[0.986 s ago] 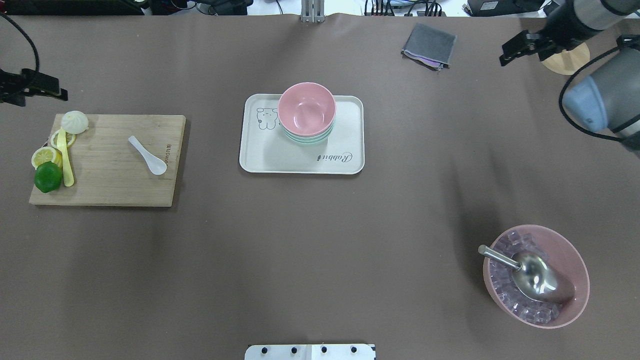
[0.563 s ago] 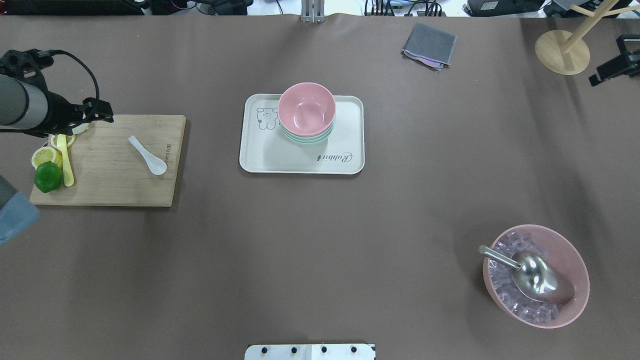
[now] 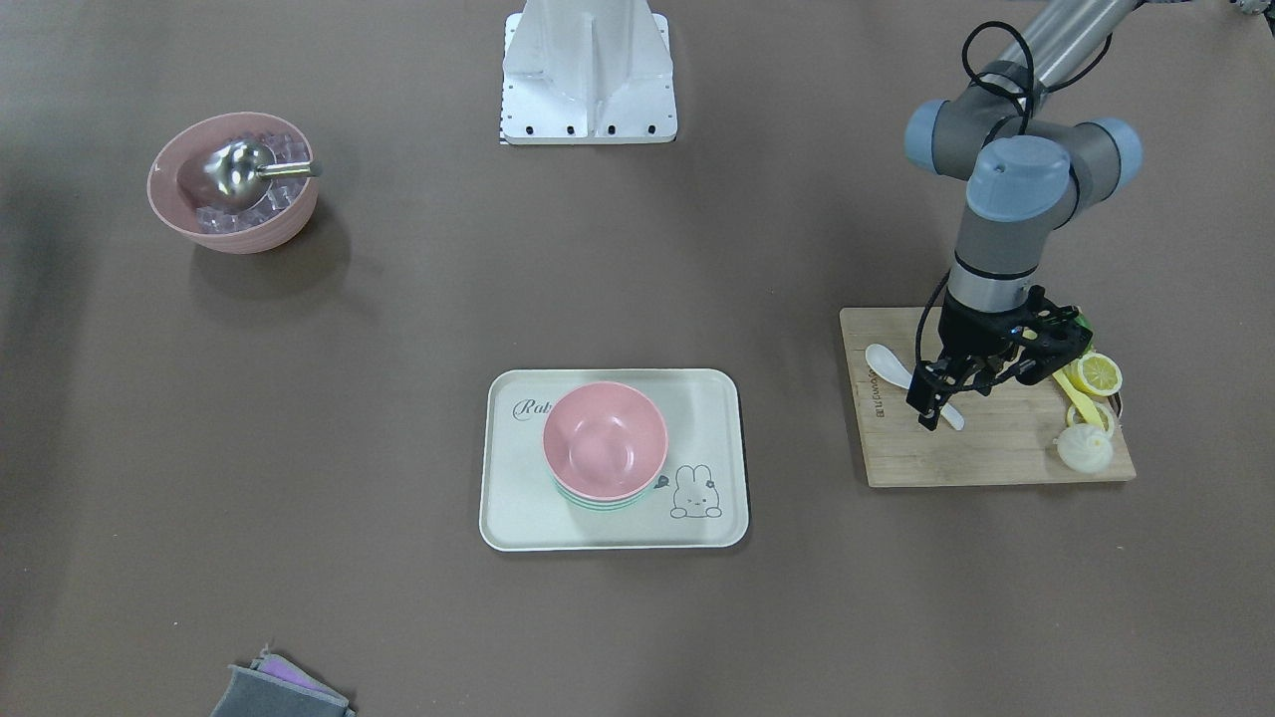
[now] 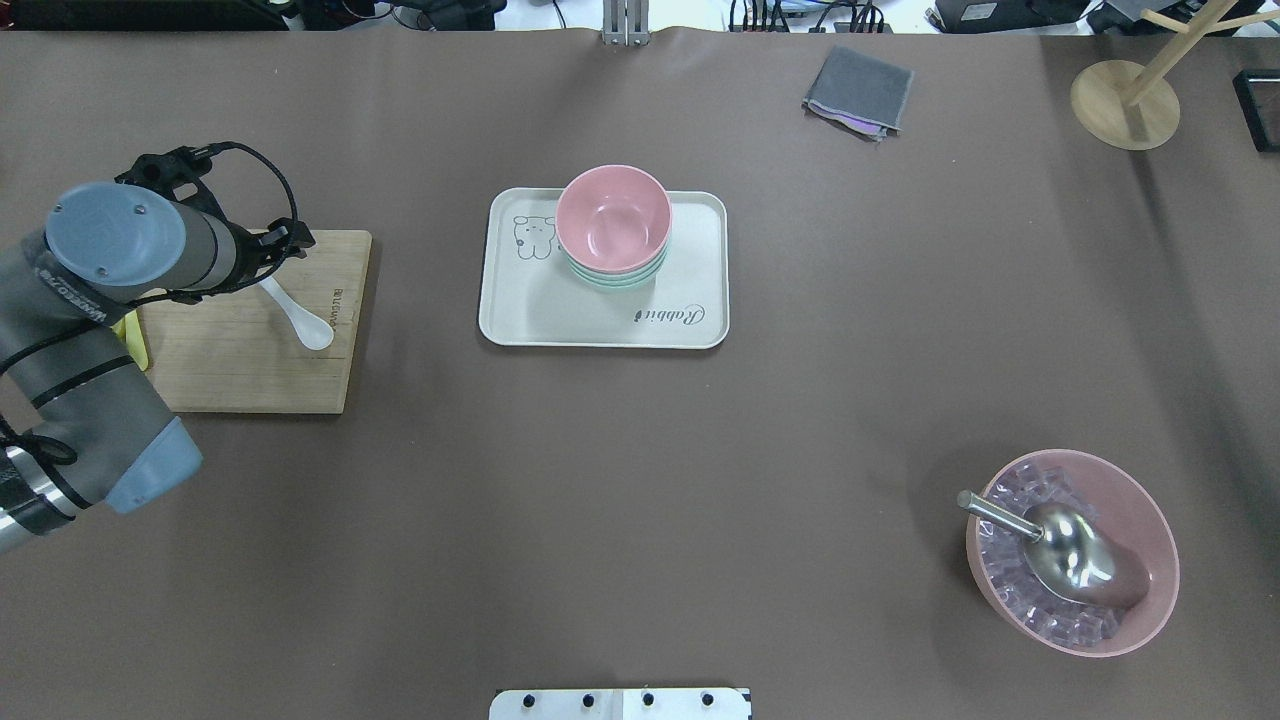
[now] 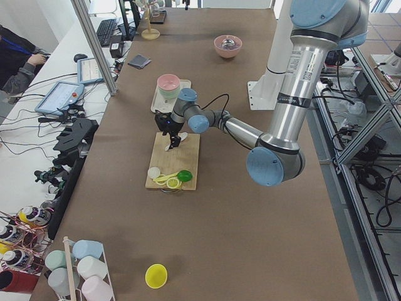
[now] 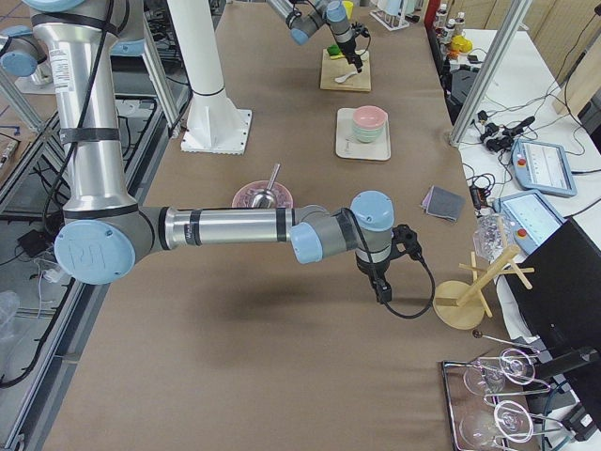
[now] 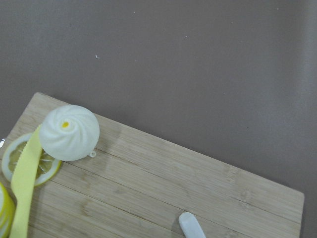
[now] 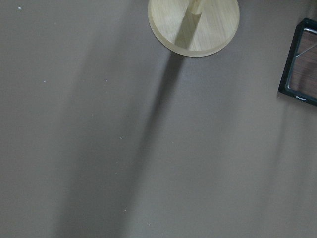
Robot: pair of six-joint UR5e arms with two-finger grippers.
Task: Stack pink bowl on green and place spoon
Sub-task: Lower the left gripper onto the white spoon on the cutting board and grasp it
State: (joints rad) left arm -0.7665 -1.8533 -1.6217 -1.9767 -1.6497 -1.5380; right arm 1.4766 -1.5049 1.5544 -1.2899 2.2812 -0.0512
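Now the brown table [image 4: 640, 500] is carrying everything. The right arm [image 6: 225, 228] is stretching low across it, near the wooden stand [image 6: 462, 305], well apart from the bowls. Its right gripper [image 6: 379, 291] is pointing down, and its jaws are open. The left arm [image 3: 1001, 229] is leaning over the cutting board [image 4: 250, 370], which is lying at the robot's left side. The white tray [image 4: 600, 320] is sitting in the middle of the table. The pink bowl [image 4: 612, 218] is resting inside the green bowl [image 4: 612, 283] on this tray, beside the rabbit drawing, and only the green rim is showing under it. The left gripper [image 3: 931, 398] is hanging just over the handle of the spoon [image 4: 305, 322]. Its jaws are open, not touching the handle. The white spoon is lying flat on the board, near the edge that is facing the tray, well apart from the bowls.
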